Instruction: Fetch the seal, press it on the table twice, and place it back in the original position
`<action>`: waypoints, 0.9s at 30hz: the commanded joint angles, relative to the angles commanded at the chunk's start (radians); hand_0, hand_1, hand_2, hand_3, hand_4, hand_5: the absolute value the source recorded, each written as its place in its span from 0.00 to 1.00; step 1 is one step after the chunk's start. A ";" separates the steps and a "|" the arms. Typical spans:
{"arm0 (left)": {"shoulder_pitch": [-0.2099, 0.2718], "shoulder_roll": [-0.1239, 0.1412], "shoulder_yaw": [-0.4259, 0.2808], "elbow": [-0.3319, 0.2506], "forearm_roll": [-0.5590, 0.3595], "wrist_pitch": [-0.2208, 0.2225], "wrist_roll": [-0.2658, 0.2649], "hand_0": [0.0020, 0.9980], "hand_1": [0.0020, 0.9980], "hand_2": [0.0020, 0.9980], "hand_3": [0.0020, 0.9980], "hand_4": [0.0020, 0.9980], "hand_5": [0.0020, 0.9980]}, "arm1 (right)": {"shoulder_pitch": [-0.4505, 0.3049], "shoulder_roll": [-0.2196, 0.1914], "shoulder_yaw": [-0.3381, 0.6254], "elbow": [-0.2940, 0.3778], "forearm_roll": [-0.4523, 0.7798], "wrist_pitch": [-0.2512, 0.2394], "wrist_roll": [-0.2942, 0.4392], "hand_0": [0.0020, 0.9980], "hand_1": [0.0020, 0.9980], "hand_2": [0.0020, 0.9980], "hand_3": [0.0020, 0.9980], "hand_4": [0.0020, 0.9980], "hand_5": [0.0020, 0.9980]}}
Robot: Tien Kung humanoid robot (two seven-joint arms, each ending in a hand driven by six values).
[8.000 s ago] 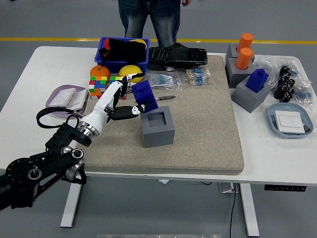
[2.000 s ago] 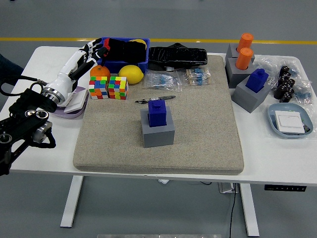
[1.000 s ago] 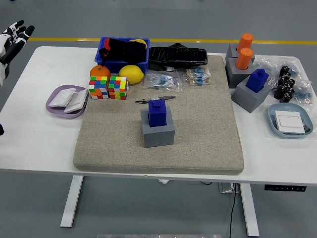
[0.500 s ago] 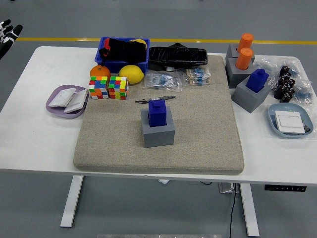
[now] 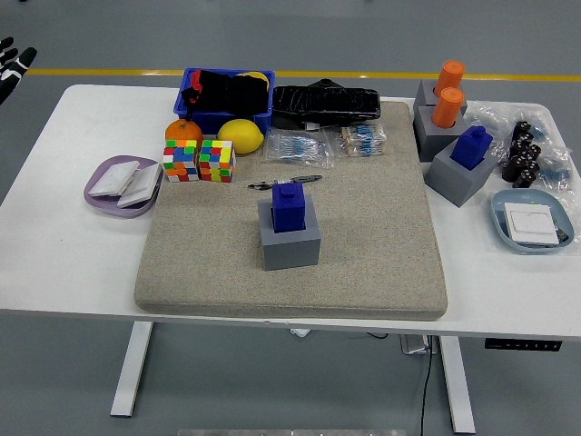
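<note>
The blue seal (image 5: pixel 289 205) stands upright in its grey holder block (image 5: pixel 290 237) on the beige mat (image 5: pixel 363 236), near the mat's middle. Nothing touches it. Only the fingertips of my left hand (image 5: pixel 11 62) show, at the picture's far left edge above the table's corner, spread and holding nothing, far from the seal. My right hand is out of view.
Two colour cubes (image 5: pixel 200 160), an orange (image 5: pixel 182 131) and a lemon (image 5: pixel 241 135) sit left of the mat's far end, by a blue bin (image 5: pixel 224 98). A purple dish (image 5: pixel 123 185) lies at left. More seals in grey blocks (image 5: pixel 458 163) and a blue dish (image 5: pixel 531 221) stand at right.
My left arm has let go of the seal, which now sits in its holder, and has drawn back up and left until only its fingertips remain at the edge. The person has left.
</note>
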 joint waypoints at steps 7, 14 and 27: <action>0.001 0.007 -0.002 -0.001 -0.003 -0.003 0.006 1.00 1.00 1.00 1.00 0.97 0.83 | 0.002 0.002 -0.001 0.000 0.005 0.003 -0.004 0.92 0.81 0.80 0.79 1.00 0.88; -0.001 0.004 -0.009 -0.003 -0.003 -0.004 0.006 1.00 1.00 1.00 1.00 0.97 0.82 | 0.004 0.003 0.002 0.000 0.011 0.005 -0.006 0.92 0.81 0.80 0.79 1.00 0.88; -0.009 -0.012 -0.005 -0.001 -0.005 -0.003 0.004 1.00 1.00 1.00 1.00 0.97 0.83 | 0.001 0.013 0.020 0.000 0.015 0.004 -0.019 0.92 0.81 0.80 0.79 1.00 0.87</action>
